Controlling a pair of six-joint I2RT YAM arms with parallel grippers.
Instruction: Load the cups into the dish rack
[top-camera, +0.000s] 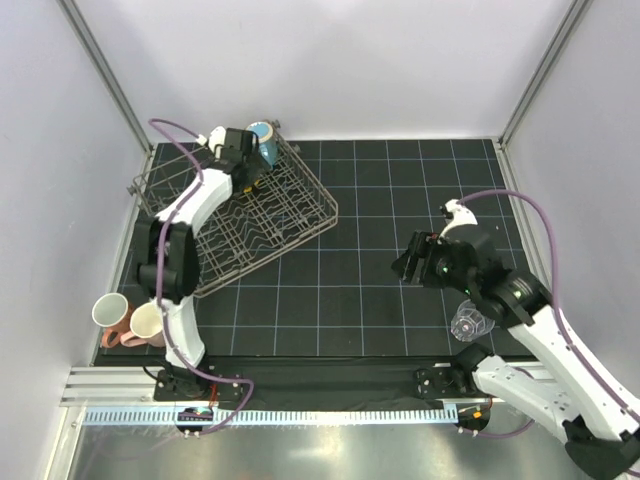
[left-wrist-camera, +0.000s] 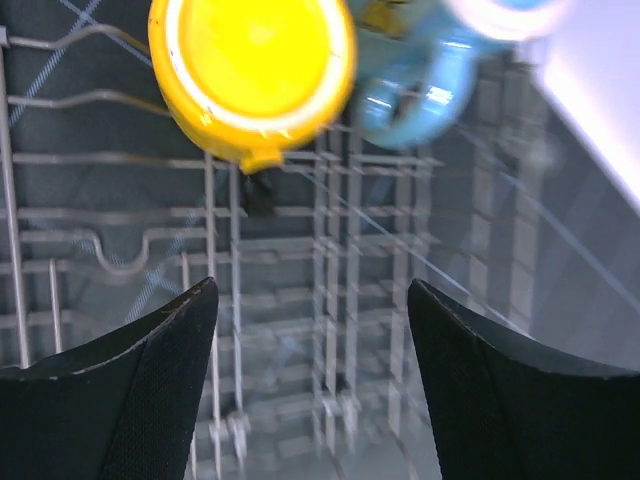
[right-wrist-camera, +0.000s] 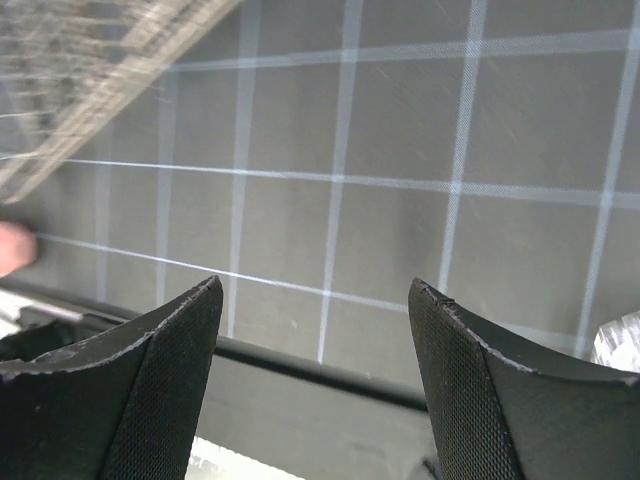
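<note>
In the left wrist view the left pincer (left-wrist-camera: 312, 290) has its fingers cut off by the bottom edge. The yellow cup (left-wrist-camera: 250, 70) and the light blue cup (left-wrist-camera: 440, 75) are smeared and cropped at the top, so how they sit on the dish rack (left-wrist-camera: 325, 300) tines cannot be told. From above, that pincer covers most or all of the yellow cup. Near the counter's near right corner the right arm (top-camera: 520, 300) overlaps the clear tumbler (top-camera: 468, 322). A pink smear (right-wrist-camera: 8, 248) at the right wrist view's left edge is unidentifiable.
</note>
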